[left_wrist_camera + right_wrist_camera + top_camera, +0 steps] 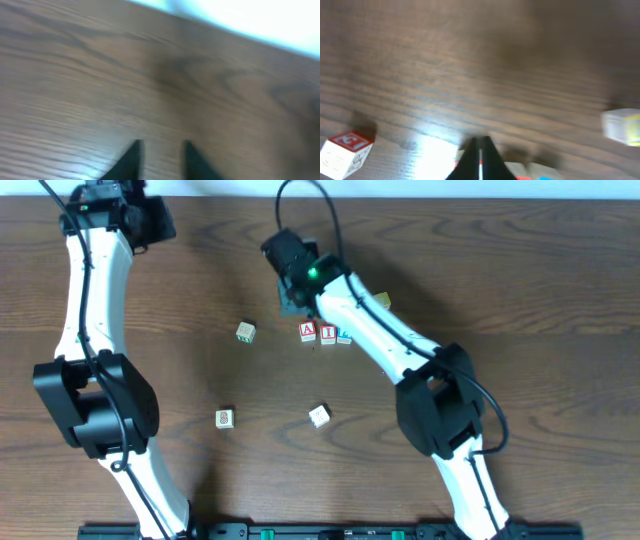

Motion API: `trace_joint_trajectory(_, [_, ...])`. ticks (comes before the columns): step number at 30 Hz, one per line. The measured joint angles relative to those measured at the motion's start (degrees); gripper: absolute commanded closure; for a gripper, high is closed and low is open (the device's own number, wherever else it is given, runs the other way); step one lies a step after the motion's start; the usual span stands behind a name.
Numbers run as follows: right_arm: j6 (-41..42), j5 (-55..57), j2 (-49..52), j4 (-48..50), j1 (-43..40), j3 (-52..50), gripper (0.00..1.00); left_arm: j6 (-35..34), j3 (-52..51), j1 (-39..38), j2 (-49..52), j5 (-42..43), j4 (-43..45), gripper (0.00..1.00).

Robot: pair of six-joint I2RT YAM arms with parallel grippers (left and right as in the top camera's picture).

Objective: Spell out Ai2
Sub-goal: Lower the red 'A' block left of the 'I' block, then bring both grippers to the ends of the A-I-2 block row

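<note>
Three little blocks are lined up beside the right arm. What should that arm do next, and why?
Probably lift the right gripper back from the row. Its fingers look shut and empty. The A block, I block and blue-marked block already sit side by side. The arm covers part of the third, so I can't read it.
</note>
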Motion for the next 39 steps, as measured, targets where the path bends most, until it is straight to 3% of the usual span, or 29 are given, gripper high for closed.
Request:
trace_joint_trajectory(5, [-0.7, -1.7, -1.5, -8.1, -5.7, 2.5, 0.99, 0.4, -8.0, -4.1, 0.0, 6.3, 0.0, 0.94])
trace_joint_trajectory(14, [-3.8, -13.5, -2.8, -16.4, -23.7, -0.7, 0.99, 0.3, -17.1, -12.3, 0.3, 14.4, 0.6, 0.94])
trace_joint_trajectory(23, [-4.7, -13.6, -2.8, -13.5, -15.1, -10.8, 0.99, -5.0, -20.0, -22.5, 0.3, 3.6, 1.7, 0.94])
trace_joint_trajectory(30, [-3.4, -11.9, -2.8, -9.3, -12.3, -14.8, 0.99, -10.9, -24.5, -25.1, 0.3, -4.0, 3.2, 0.94])
trace_joint_trajectory(33, [-3.3, -11.6, -2.8, -6.9, -11.9, -15.7, 0.99, -12.4, -26.7, -25.1, 0.3, -3.5, 6.3, 0.94])
trace_joint_trajectory(39, [-4.5, -17.6, -2.8, -8.0, -14.3, -17.1, 0.99, -12.8, -27.7, -23.6, 0.3, 5.5, 8.9, 0.94])
